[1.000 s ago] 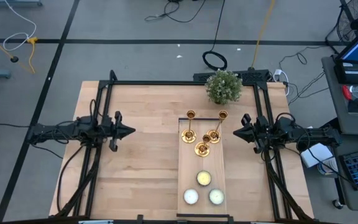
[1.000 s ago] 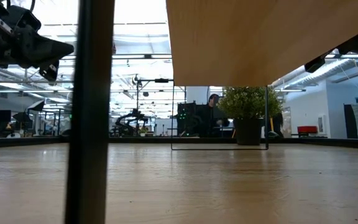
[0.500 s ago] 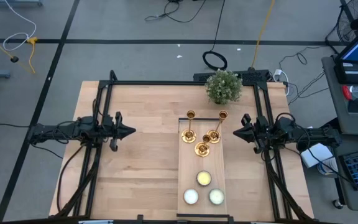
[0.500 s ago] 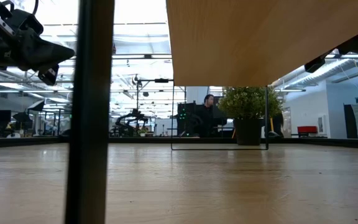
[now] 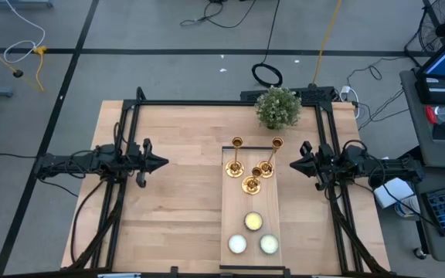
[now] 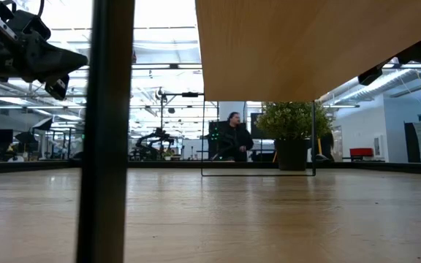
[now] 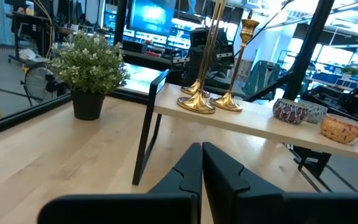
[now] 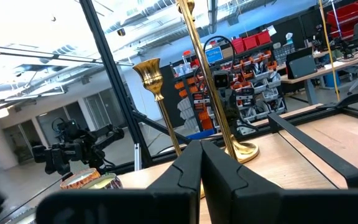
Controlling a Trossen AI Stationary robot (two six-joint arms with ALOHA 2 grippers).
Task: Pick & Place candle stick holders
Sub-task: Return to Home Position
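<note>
Three candle stick holders [image 5: 251, 184], near right end effector [image 5: 293, 164]

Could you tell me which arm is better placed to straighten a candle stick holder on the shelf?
Probably the right: the right gripper, shut, points at the shelf edge close beside the candle stick holders, while the left gripper, also shut, sits farther from the shelf.

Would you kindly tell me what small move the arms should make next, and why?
Probably nothing more than settling each arm into its rest pose. All three candle stick holders stand on the shelf with the candles. The left claw and right claw are shut, hold nothing, and sit clear of the shelf on either side.
</note>
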